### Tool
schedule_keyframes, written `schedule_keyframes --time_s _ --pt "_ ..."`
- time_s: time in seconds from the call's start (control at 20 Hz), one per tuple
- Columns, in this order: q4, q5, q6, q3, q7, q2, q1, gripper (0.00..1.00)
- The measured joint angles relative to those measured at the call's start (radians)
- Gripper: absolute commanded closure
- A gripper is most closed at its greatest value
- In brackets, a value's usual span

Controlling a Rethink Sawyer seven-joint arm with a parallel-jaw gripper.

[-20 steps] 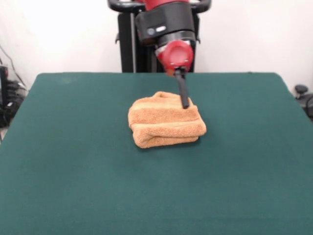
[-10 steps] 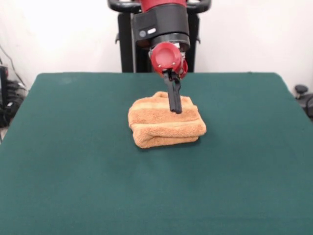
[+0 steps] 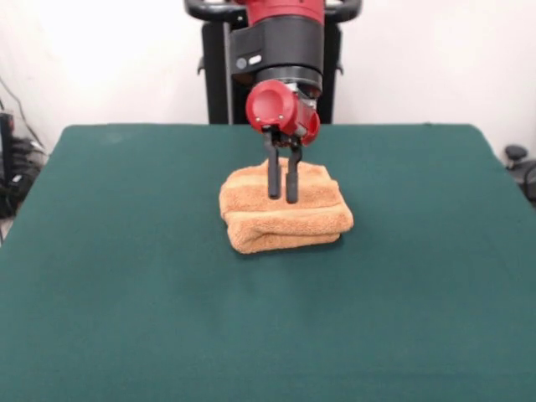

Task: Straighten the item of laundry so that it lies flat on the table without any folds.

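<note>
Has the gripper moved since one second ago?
Yes. Against the unmoved towel, the gripper has shifted toward picture left, from the towel's right part to its middle, and turned so both fingers show apart.

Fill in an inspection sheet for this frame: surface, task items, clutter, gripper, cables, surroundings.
Surface: dark green table, cloth cover smooth, no debris.
Task items: orange-tan hand towel near the table's middle, folded into a thick bundle with a rolled front edge; not flat.
Clutter: nothing seen.
Gripper: gripper points down over the towel's top, two fingers wide open; whether the tips touch the cloth cannot be told.
Cables: dark cables hang beside the table at the picture's left edge.
Surroundings: black pedestal behind the table, white wall, a dark object at the right edge.
</note>
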Motion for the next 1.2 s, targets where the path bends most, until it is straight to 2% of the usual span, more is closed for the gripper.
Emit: schedule_keyframes --time_s 0.4,0.45,0.75,1.2 --pt "0.004 0.174 -0.001 -0.166 0.000 0.106 0.117 0.00" --pt "0.012 0.217 -0.006 -0.202 0.000 0.130 0.149 0.00" --pt "0.062 0.331 -0.032 -0.297 0.000 0.183 0.234 0.00" --pt "0.155 0.395 -0.064 -0.386 0.000 0.210 0.321 0.00"
